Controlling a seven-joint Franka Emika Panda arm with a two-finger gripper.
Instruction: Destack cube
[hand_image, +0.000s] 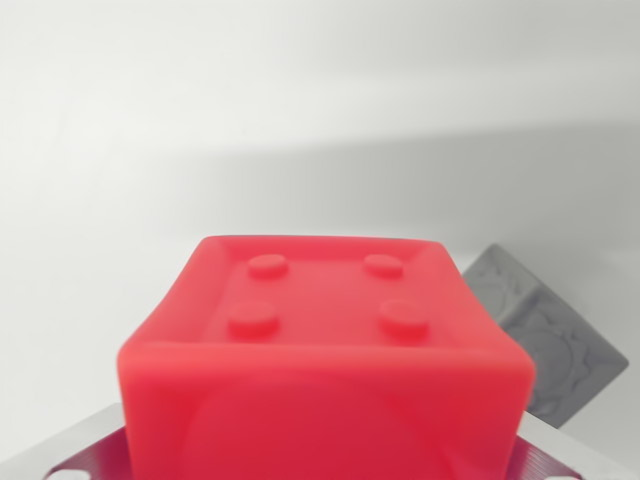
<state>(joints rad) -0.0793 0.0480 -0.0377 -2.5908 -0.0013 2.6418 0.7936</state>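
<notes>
A red cube (325, 350) with four round studs on its upper face fills the lower middle of the wrist view, very close to the camera. My gripper (322, 455) is shut on it. Its metal fingers (90, 450) show only as grey edges pressed against the cube's two sides at the bottom corners. A grey cube (548, 335) with embossed faces lies tilted on the white surface, behind the red cube toward the wrist view's right and partly hidden by it. The two cubes look apart, not stacked.
A plain white tabletop (200, 120) stretches away behind the cubes, with a soft shadow band across the middle.
</notes>
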